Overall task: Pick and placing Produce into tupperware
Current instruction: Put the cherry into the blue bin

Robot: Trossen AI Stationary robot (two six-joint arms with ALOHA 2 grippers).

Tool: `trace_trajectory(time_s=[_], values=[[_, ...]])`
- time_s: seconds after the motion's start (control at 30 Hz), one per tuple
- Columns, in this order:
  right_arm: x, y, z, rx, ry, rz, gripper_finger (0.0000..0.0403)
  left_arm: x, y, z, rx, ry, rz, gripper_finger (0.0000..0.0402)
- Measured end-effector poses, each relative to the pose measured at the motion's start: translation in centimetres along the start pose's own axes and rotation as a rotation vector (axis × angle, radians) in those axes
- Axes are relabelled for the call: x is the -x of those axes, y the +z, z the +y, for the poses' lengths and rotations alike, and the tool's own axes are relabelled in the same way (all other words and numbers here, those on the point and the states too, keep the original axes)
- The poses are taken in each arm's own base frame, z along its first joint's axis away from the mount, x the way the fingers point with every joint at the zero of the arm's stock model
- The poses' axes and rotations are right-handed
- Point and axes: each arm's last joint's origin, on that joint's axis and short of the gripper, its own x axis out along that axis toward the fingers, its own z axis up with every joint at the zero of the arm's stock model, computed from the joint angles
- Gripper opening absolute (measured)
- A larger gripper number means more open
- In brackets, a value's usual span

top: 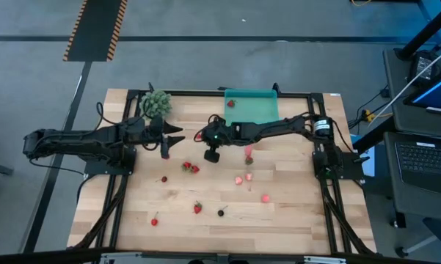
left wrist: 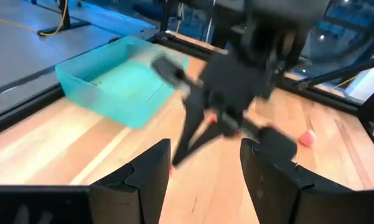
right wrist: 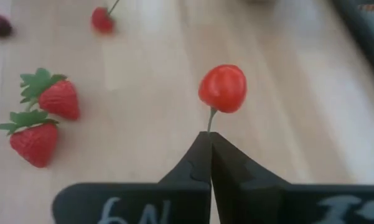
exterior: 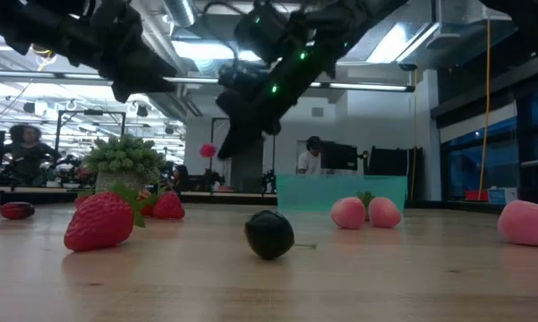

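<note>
Well, the left gripper (top: 177, 139) hung open and empty over the wooden table (top: 293, 220). The right gripper (right wrist: 210, 144) pinched a small round red cherry (right wrist: 223, 88) by its stem, near the shallow teal plastic tray (top: 260, 110).

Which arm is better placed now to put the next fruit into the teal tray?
The right. Its gripper has its jaws shut on the stem of a red cherry, and in the high view it hangs near the teal tray. The left gripper is open and holds nothing.
</note>
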Motion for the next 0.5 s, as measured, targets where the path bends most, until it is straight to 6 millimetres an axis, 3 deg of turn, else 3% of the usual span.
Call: trace_trajectory(time_s=[0.27, 0.5], values=[[7.2, 2.8, -4.6, 0.01, -0.063, -0.046, 0.0, -0.9, -0.5, 0.1, -0.043, 0.028, 0.049, 0.0188], [13.5, 3.0, -7.7, -0.012, -0.104, 0.001, 0.0, -1.3, -1.7, 0.3, -0.054, 0.03, 0.072, 0.0188]])
